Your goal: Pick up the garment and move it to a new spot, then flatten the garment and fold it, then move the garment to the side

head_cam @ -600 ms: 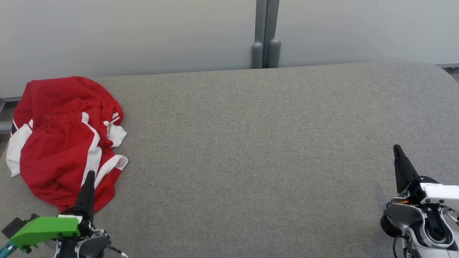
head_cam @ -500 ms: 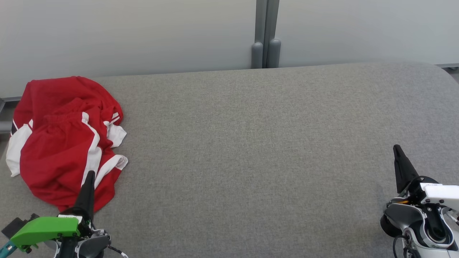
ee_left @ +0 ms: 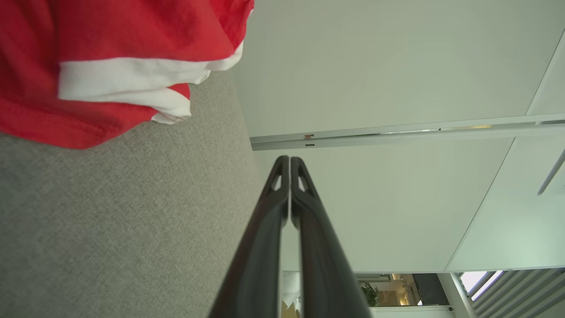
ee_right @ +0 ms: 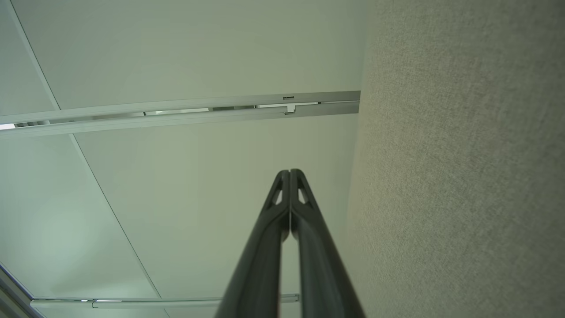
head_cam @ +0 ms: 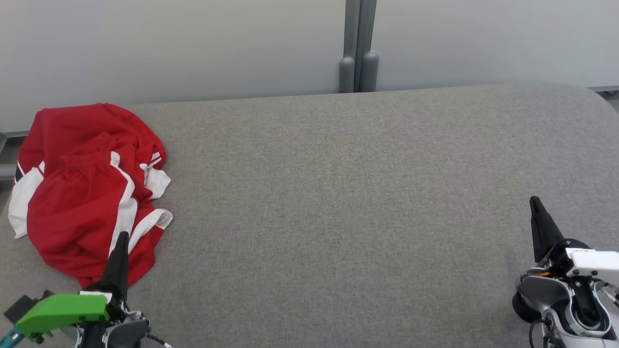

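Garment [head_cam: 82,193], crumpled red and white, lies at the grey worktop's [head_cam: 338,193] left end. The left pincer [head_cam: 121,237], clenched empty, points at its near edge; the right pincer [head_cam: 534,200], likewise clenched, sits well apart.

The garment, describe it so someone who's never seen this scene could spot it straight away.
Start with the wide grey fabric surface below the pale wall panels. At its left end lies a crumpled heap, the garment, just beyond the left gripper. It is bright red with white stripes, against all that grey.
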Robot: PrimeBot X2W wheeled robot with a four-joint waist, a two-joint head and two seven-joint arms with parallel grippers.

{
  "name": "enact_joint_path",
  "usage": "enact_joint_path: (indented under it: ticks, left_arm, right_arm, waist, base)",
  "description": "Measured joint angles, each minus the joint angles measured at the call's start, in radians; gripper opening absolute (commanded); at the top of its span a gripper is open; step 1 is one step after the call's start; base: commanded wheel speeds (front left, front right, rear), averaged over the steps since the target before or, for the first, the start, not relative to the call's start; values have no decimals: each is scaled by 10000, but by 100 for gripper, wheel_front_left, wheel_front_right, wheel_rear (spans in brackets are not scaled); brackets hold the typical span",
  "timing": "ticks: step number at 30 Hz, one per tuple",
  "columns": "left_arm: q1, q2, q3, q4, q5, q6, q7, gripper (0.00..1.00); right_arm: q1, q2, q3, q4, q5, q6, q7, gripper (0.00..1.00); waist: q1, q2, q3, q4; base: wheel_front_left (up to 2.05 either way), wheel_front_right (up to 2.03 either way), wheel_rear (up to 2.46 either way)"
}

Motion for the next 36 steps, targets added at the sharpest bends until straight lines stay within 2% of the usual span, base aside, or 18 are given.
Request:
enact_joint_path:
  ticks: [1,3,4,5,13,18,31,36]
  left_arm:
    - [15,-4,-15,58,0,2,0,100]
    - [185,-50,-71,263,0,6,0,100]
    - [284,-96,-94,403,0,10,-2,0]
    - [396,-157,-119,499,0,10,-2,100]
    - [580,-245,-222,579,109,12,-159,100]
    - [580,-244,-366,389,261,17,-347,100]
    - [562,38,-784,-67,2044,274,-759,100]
    - [518,96,-844,-405,2976,447,-932,100]
  right_arm:
    - [24,8,2,50,6,-17,-4,100]
    - [183,100,8,268,8,-40,-4,100]
    - [300,178,12,391,8,-42,-6,0]
    - [426,242,17,504,8,-42,-6,100]
    - [633,290,127,589,-82,-44,-174,100]
    - [633,288,265,504,-518,-44,-362,100]
    - [616,113,527,-40,-2291,-148,-698,100]
    - [603,35,683,-330,-3149,-318,-861,100]
  waist:
    - [0,0,0,0]
    - [0,0,0,0]
    - [0,0,0,0]
    - [0,0,0,-1]
    - [0,0,-3,-2]
    - [0,0,-8,-5]
    - [0,0,-16,-26]
    - [0,1,-8,-37]
  base:
    - [0,0,0]
    - [0,0,0]
    - [0,0,0]
    - [0,0,0]
    - [0,0,0]
    - [0,0,0]
    - [0,0,0]
    - [0,0,0]
